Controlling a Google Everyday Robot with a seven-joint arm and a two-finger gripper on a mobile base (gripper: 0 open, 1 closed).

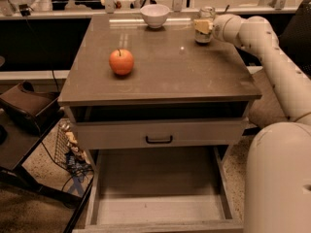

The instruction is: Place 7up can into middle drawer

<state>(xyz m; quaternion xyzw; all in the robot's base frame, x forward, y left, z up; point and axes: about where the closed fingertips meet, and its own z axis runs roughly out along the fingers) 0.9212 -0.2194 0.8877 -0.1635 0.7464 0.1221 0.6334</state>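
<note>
The 7up can (204,18) stands upright at the far right of the cabinet top (165,76). My gripper (202,27) reaches in from the right and is shut around the can's middle, with a pale finger pad (200,27) across its front. The can's base looks to be on or just above the top. The middle drawer (160,188) is pulled out wide at the bottom of the view, its flat floor bare.
An orange-red apple (121,61) sits left of centre on the top, and a white bowl (155,15) at the far edge. A drawer front with a black handle (159,140) is above the open drawer. My white arm (277,72) and base fill the right. A dark stand (24,115) and wire basket are at left.
</note>
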